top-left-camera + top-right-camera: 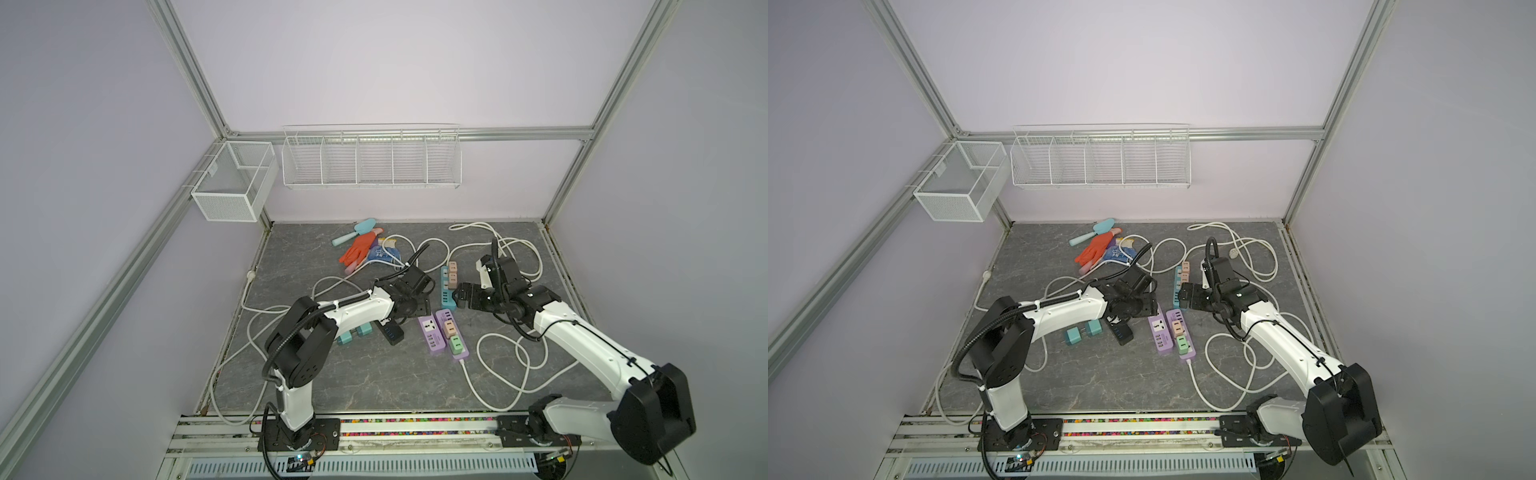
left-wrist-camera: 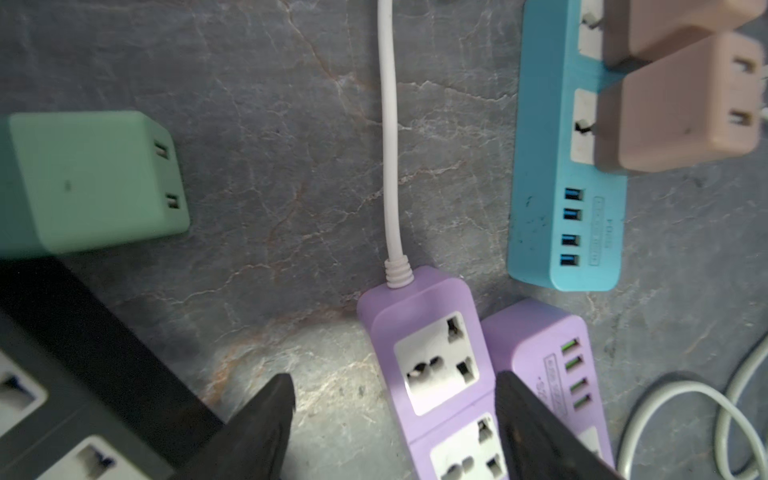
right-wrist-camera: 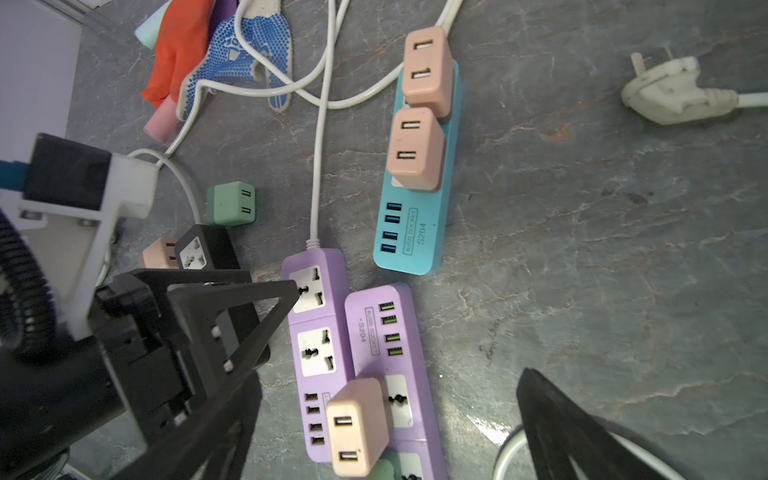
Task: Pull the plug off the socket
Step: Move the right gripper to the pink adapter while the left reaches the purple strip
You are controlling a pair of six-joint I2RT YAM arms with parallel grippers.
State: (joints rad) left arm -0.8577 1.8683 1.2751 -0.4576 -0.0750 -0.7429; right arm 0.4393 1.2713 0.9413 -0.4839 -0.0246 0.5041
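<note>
Two purple sockets lie side by side mid-table. One purple socket (image 1: 430, 334) (image 3: 316, 345) is empty. The other purple socket (image 1: 459, 353) carries a pink plug (image 1: 449, 328) (image 3: 357, 424) and a green plug (image 1: 456, 344). A blue socket (image 1: 446, 297) (image 2: 557, 208) holds two pink plugs (image 3: 415, 149). My left gripper (image 1: 419, 305) (image 2: 395, 380) is open, its fingers straddling the empty purple socket's cord end without gripping it. My right gripper (image 1: 461, 297) (image 3: 390, 382) is open above the pink plug on the purple socket, holding nothing.
A black socket (image 1: 392, 334) (image 2: 83, 374) and loose teal plugs (image 1: 345, 337) lie under the left arm. Another loose green plug (image 2: 91, 183) (image 3: 230, 203) sits nearby. Gloves (image 1: 361, 249), a trowel (image 1: 357, 230), white cables (image 1: 507, 365) and a white wall plug (image 3: 673, 95) crowd the table.
</note>
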